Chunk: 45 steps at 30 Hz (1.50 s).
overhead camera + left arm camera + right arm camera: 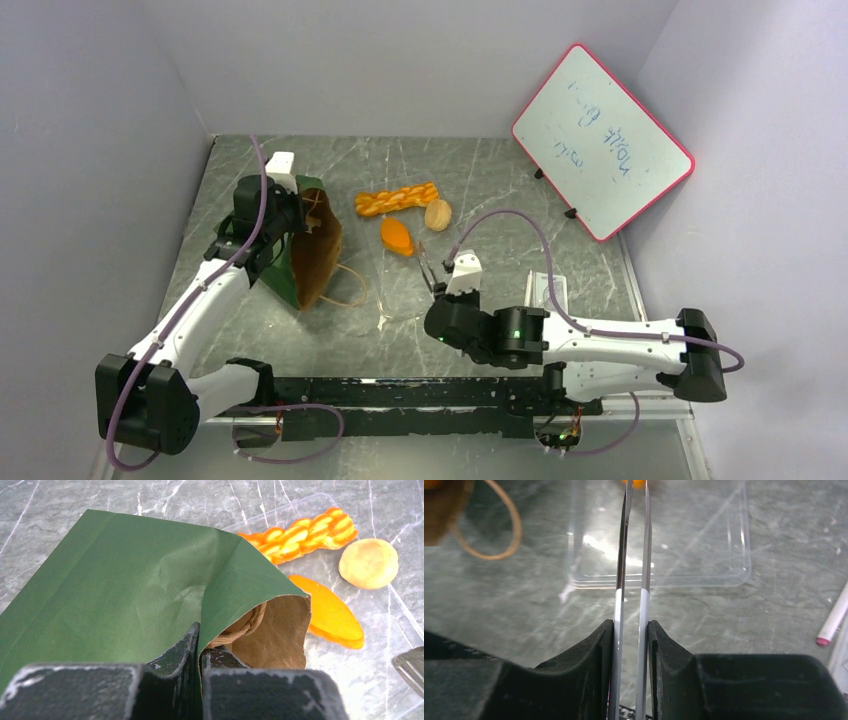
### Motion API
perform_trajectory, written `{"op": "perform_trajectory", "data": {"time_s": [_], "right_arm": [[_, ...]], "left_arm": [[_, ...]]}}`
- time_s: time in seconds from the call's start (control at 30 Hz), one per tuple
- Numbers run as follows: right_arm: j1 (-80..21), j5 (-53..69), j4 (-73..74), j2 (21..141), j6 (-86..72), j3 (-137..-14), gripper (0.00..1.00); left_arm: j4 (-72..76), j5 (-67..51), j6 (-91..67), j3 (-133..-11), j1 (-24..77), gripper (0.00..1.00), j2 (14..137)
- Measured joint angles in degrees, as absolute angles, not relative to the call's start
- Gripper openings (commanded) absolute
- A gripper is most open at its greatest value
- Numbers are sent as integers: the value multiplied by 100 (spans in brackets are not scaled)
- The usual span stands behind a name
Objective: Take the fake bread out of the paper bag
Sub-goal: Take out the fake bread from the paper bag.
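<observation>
The dark green paper bag is tipped on its side, its brown mouth facing right, a tan handle on the table. My left gripper is shut on the bag's upper rim. Three fake breads lie outside on a clear plastic tray: a braided loaf, a pale round bun and an orange oval roll. They also show in the left wrist view: loaf, bun, roll. My right gripper is shut on metal tongs, their tips close together near the roll.
A clear plastic tray lies flat in front of the tongs. A red-framed whiteboard leans at the back right. A pink-tipped marker lies at the right. Grey walls close in left, back and right.
</observation>
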State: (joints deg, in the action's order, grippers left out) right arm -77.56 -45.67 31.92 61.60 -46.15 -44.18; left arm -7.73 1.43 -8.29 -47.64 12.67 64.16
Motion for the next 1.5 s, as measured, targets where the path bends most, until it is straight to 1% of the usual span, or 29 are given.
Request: {"op": "perform_trajectory", "data": {"time_s": [0.17,0.33,0.57,0.93,1.27,1.5], "right_arm": [[-8418,-4886,3411,6095,-4604,-5131,32],[-8871,-5061,3465,6156,-4497,-5634,32],[-9150,-4978,3151,6333,-4200,-5848,33],[-9080,-4329,2060,6860,-3736,-5843,33],[-8215,-3083,1087,7450,-3542,-5793,32],[-7876,-2320,725,7929,-3415,-5795,34]], "left_arm": [[-805,32,-725,-4685,1267,7,6357],[-847,-62,-652,-4668,1267,7,6357],[-891,-121,-574,-4668,1267,7,6342],[-934,-314,-537,-4668,1267,7,6276],[-961,-469,-532,-4668,1267,7,6158],[-974,-543,-513,-4668,1267,7,6132]]}}
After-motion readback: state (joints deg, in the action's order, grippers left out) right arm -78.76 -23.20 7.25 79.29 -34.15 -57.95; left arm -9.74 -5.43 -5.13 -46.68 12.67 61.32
